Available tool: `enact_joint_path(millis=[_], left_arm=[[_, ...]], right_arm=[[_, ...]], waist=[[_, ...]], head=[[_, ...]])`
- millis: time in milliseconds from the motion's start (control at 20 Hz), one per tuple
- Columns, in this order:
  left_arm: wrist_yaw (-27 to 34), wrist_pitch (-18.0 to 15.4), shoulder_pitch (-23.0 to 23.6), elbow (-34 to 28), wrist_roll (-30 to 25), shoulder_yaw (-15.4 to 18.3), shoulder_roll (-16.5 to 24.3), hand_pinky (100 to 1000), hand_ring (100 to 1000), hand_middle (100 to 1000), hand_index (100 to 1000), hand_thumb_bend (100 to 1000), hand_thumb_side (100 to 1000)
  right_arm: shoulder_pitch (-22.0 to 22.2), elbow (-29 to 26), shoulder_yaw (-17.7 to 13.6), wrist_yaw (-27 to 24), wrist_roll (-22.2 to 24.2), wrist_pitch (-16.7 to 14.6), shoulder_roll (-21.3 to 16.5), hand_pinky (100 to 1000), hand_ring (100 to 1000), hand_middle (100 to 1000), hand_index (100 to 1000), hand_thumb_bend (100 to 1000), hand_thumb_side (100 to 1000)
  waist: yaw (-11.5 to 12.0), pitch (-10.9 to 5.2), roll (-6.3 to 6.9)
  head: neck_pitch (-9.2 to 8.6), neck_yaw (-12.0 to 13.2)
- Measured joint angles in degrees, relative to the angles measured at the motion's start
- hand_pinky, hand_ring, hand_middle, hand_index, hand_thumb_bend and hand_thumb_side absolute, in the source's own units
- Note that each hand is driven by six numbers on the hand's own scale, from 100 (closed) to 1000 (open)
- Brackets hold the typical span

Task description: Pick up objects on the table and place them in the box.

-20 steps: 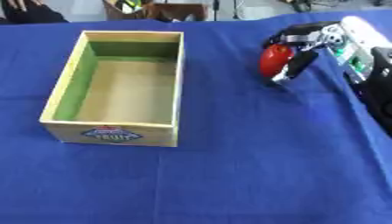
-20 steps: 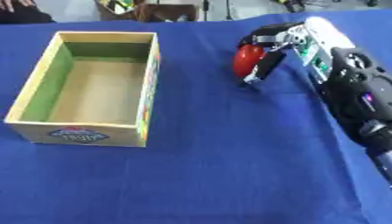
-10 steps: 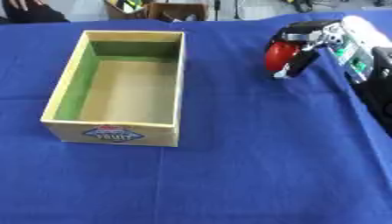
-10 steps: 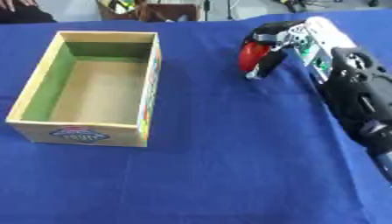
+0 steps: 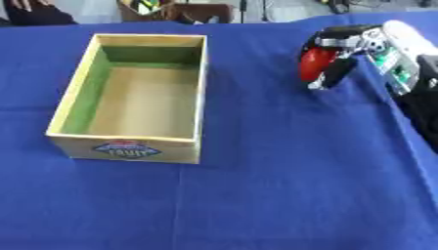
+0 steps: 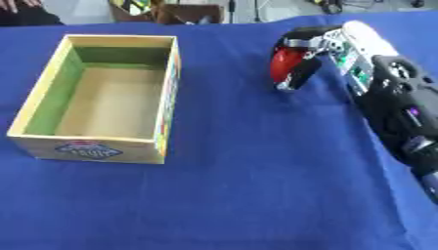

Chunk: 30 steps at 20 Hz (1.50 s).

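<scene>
My right hand [image 6: 318,49] comes in from the right at the table's far right, with its fingers curled round a red rounded object [image 6: 283,63]. The object rests on the blue cloth. An open box [image 5: 137,97] with yellow walls, green inner sides and a fruit label on its front stands at the left, well apart from the hand. Nothing lies inside it. My left hand shows in neither view.
A blue cloth [image 5: 256,195] covers the whole table. My black right forearm [image 6: 402,112] runs along the right edge. Dark clutter and a person's hand [image 5: 26,4] lie beyond the far edge.
My right hand has closed its fingers further round the red object; the box has stayed put.
</scene>
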Motion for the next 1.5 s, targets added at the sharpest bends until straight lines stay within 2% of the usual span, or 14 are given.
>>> enact_joint_path(millis=[100,200,250,450,500,600,800,1150,1400,1500], left_arm=[[0.0,0.0,0.0,0.0,0.0,0.0,0.0,126,412,467,622,100,813],[0.0,0.0,0.0,0.0,0.0,0.0,0.0,131,416,467,621,100,814],[0.0,0.0,0.0,0.0,0.0,0.0,-0.1,132,416,467,620,100,813],[0.0,0.0,-0.1,0.0,0.0,0.0,-0.1,138,420,468,619,100,811],[0.0,0.0,-0.1,0.0,0.0,0.0,-0.1,140,422,468,619,100,810],[0.0,0.0,-0.1,0.0,0.0,0.0,-0.1,144,426,468,619,100,811],[0.0,0.0,-0.1,0.0,0.0,0.0,-0.1,153,436,469,616,100,809],[0.0,0.0,-0.2,0.0,0.0,0.0,-0.1,159,441,469,612,100,809],[0.0,0.1,-0.2,0.0,0.1,0.0,-0.1,160,439,468,614,100,827],[-0.1,0.1,-0.2,0.0,0.1,0.0,-0.1,161,439,467,614,100,808]], right_arm=[[0.4,-0.1,0.0,-0.9,-0.5,0.3,0.0,247,590,665,768,179,266],[0.6,-0.3,0.0,-1.7,-1.0,0.6,0.0,237,580,642,723,100,252],[0.7,-0.3,0.0,-2.1,-1.4,0.8,-0.1,237,579,639,717,100,251],[0.9,-0.3,0.0,-3.5,-3.0,1.5,-0.4,279,571,604,609,100,255],[0.9,-0.4,0.0,-3.7,-3.5,1.8,-0.5,295,564,577,557,100,260],[0.9,-0.6,0.0,-4.1,-4.4,2.2,-0.5,314,557,553,525,100,267],[1.0,-0.7,0.0,-5.0,-6.7,3.3,-0.5,301,527,512,494,100,310],[1.1,-1.3,0.3,-7.3,-9.2,5.1,-0.6,287,513,493,453,100,339],[0.5,-2.0,0.7,-8.1,-9.3,5.6,-0.6,283,510,492,421,100,361],[-0.3,-2.2,0.8,-8.3,-9.1,5.8,-0.6,283,509,489,418,100,366]], waist=[[-0.1,0.00,0.01],[-0.1,0.00,0.04],[-0.1,0.00,0.04],[-0.2,0.00,0.08],[-0.2,-0.01,0.08],[-0.3,-0.01,0.08],[-0.3,-0.04,0.09],[-0.3,-0.26,0.01],[-0.5,-1.36,-0.64],[-0.5,-2.05,-1.09]], head=[[0.00,0.1],[0.00,0.1],[0.00,0.1],[0.00,0.1],[0.01,0.1],[0.01,0.1],[0.01,0.1],[0.04,0.1],[0.48,0.1],[0.68,0.1]])
